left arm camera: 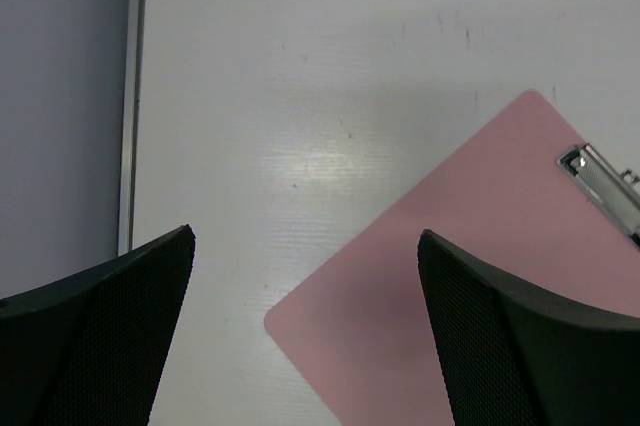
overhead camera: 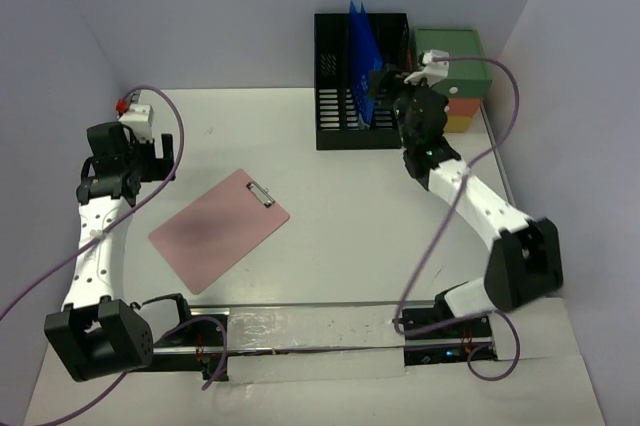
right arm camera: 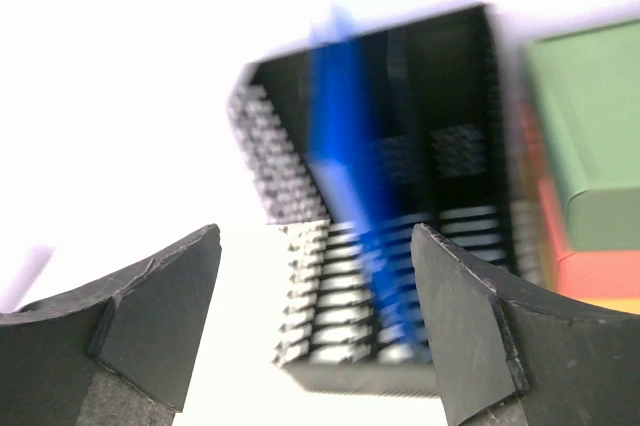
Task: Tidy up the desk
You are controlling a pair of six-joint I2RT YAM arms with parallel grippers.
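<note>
My left gripper [left arm camera: 305, 238] – jaws wide, empty – hangs over the desk [left arm camera: 300, 96] at frame left, pink clipboard [left arm camera: 470, 276] just lower right of it, long axis lower left to upper right – far nearer than my right gripper [overhead camera: 385, 81], open and empty at the black rack [overhead camera: 335, 111], upper right.

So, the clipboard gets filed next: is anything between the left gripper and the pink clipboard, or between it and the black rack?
Nothing visible: only bare desk from the left gripper to the pink clipboard and on to the black rack. But the right gripper hangs open over the rack, beside the blue folder.
</note>
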